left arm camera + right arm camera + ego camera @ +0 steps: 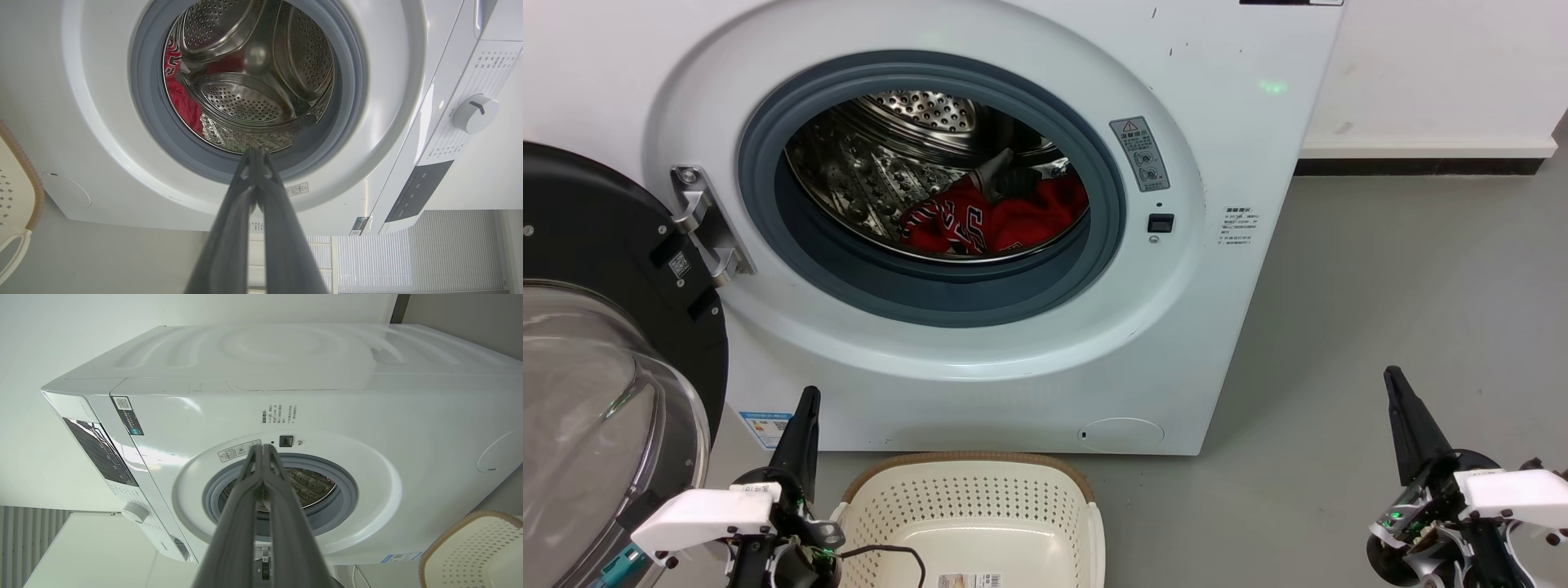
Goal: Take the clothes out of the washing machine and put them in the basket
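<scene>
Two pairs of long dark fingers are pressed together with nothing between them. The left gripper rises at the lower left of the head view and the right gripper at the lower right, both pointing up the frame, and each wrist view shows its own fingers meeting at the tips. Neither touches anything. They hang well apart from each other and short of the opening, which reads as a ready stance ahead of a reach. Just beside the left gripper, at the bottom centre of the head view, the cream laundry basket sits on the grey floor directly below the machine's mouth, apparently so a garment pulled out has only a short way to travel. The part of its inside that shows holds a label and no clothing. Above it the washing machine takes up the upper half of the frame. Its round glass door is swung wide to the left edge, leaving the mouth free. Inside the grey rubber door ring, the perforated steel drum holds the clothes at the lower right of the opening. The red jersey with its white trim and lettering lies on the left and the plain red cloth is heaped against it on the right, both slumped at the drum's low point. By this layout nothing has been taken out yet, and the first step is probably to part one set of fingers and reach through the ring.
</scene>
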Tool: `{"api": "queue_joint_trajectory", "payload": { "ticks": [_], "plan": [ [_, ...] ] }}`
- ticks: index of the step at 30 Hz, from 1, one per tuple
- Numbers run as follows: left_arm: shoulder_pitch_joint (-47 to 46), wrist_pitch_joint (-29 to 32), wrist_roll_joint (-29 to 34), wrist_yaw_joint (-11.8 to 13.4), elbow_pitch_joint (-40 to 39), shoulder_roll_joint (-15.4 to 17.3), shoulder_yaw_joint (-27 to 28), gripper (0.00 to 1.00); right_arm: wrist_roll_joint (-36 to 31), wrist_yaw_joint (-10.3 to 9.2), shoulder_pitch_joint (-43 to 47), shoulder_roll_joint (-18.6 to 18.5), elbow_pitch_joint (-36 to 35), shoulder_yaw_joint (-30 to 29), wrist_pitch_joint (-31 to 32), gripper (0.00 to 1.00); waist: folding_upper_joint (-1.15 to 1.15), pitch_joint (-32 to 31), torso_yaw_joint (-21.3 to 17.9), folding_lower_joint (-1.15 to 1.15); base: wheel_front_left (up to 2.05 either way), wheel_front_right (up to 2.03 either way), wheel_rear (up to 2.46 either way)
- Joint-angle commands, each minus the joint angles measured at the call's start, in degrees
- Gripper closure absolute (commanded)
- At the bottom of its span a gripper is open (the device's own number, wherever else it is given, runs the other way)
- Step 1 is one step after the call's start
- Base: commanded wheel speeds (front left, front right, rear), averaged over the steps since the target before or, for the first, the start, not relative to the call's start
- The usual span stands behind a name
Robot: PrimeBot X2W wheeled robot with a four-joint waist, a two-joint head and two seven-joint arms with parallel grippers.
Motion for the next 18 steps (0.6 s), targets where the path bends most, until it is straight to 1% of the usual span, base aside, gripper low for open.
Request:
{"api": "queue_joint_trajectory", "payload": {
  "ticks": [1, 18],
  "plan": [
    [-0.30, 0.10, -0.10, -0.24, -0.09, -0.10, 0.15, 1.00, 0.22, 0.00, -0.66, -0.29, 0.06, -0.03, 0.05, 1.00, 0.00, 0.00, 0.00, 0.00, 0.00, 0.00, 0.00],
    [-0.30, 0.09, -0.10, -0.24, -0.08, -0.10, 0.14, 1.00, 0.22, 0.00, -0.66, -0.29, 0.06, -0.03, 0.05, 1.00, 0.00, 0.00, 0.00, 0.00, 0.00, 0.00, 0.00]
  ]
}}
